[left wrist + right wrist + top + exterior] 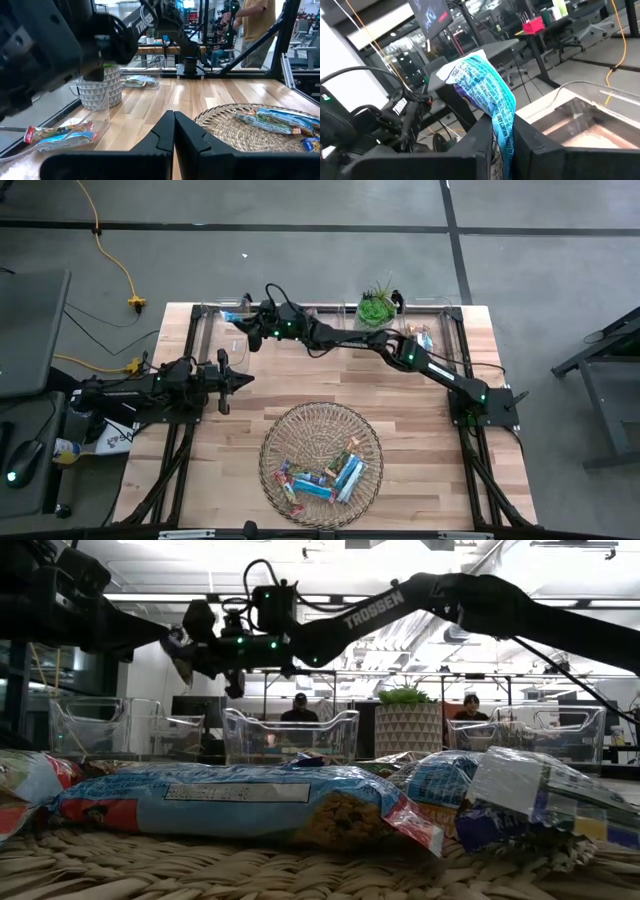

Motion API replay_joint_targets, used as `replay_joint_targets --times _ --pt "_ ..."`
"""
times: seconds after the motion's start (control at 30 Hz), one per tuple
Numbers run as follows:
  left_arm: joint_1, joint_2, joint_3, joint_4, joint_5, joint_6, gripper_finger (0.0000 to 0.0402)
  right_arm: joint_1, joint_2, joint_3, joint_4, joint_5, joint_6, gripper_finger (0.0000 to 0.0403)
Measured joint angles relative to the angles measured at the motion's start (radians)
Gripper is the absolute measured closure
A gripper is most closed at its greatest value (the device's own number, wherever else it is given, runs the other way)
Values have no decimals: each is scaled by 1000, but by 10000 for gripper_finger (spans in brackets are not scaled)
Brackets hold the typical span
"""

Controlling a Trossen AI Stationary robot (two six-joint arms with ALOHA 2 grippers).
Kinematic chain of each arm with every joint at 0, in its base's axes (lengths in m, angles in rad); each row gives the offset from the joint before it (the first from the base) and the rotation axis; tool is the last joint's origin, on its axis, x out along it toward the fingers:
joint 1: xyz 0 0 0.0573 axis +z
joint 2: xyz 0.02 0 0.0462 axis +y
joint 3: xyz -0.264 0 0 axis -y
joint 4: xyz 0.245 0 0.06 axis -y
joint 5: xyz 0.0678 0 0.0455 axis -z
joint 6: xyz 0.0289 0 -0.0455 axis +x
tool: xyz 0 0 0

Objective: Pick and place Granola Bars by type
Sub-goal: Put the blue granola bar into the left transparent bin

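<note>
Granola bar in a bright blue and white foil wrapper (487,95) is pinched in the right gripper (497,131) above the clear plastic bin (222,322) at the table's far left, so next it should let go, while the left gripper (243,379) waits shut.

The word "TROSSEN" was printed in white capitals along the dark right arm (375,612) in the low view. Print on the blue bar wrapper (487,95) and on the bars in the basket was too small to be read.
</note>
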Motion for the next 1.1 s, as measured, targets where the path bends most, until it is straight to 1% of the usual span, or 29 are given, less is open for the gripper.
replay_joint_targets --times 0.1,0.23,0.3,0.43,0.63,0.87,1.0,1.1 --pt "0 0 0 0 0 0 399 0 10 0 14 7 7 374" --pt "0 0 0 0 0 0 399 0 18 0 79 26 12 377" --pt "0 0 0 0 0 0 399 3 18 0 78 61 4 377" --pt "0 0 0 0 0 0 399 6 19 0 97 90 -16 373" --pt "0 0 0 0 0 0 399 19 19 0 95 98 -39 377" --pt "0 0 0 0 0 0 399 23 19 0 89 70 -38 376" --pt "0 0 0 0 0 0 399 24 19 0 85 13 -62 381" --pt "0 0 0 0 0 0 399 24 3 -2 33 -48 -76 384"
